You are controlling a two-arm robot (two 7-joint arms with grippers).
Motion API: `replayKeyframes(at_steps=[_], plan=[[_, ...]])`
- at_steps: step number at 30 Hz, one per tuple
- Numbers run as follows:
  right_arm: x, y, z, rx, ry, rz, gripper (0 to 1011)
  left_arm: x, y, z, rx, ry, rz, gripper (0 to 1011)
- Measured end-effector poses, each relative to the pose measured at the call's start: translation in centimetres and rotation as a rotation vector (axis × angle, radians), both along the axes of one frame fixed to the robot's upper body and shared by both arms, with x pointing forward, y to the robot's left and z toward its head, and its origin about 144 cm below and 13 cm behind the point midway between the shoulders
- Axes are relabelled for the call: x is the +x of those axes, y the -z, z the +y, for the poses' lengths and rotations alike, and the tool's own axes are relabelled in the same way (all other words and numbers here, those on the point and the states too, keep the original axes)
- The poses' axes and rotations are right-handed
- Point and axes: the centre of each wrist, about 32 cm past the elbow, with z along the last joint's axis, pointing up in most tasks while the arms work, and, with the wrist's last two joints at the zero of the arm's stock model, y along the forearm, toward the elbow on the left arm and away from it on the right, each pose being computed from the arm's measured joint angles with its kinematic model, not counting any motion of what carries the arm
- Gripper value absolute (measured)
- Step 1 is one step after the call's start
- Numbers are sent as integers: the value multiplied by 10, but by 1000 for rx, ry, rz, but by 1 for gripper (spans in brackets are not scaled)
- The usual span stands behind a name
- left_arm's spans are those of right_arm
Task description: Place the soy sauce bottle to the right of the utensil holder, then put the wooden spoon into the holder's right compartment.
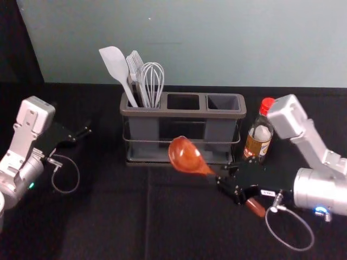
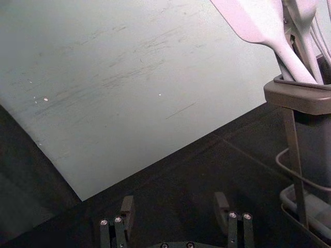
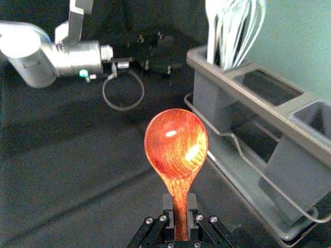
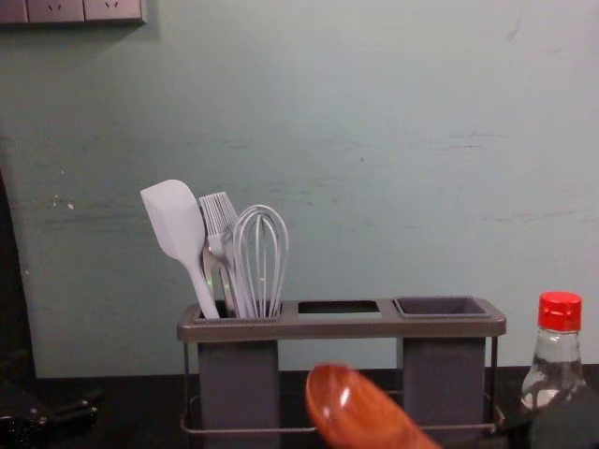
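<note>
Utensil holder: left compartment has spatula, basting brush, whisk. Soy sauce bottle upright, red cap on, just right of holder. Right gripper in front of holder, pinching wooden spoon by handle, bowl toward the left; spoon outside right compartment. Left gripper left of holder, fingers spread.

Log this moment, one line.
right gripper: holding brown wooden spoon before grey utensil holder | red-capped glass bottle: holder's right | left gripper: open, holder's left
</note>
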Motion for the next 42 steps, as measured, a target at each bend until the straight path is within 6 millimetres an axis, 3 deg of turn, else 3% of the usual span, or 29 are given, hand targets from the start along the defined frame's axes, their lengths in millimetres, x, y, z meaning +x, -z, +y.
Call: replayKeyframes(at_steps=[13,23,42], plan=[[-14,-3,-18,205,46,-112,148,0,0,0,0,0,0,1005],[-12,1,-21,325,98,-185,148,0,0,0,0,0,0,1005],[31,4,2,510,197,-286,148,0,0,0,0,0,0,1005]])
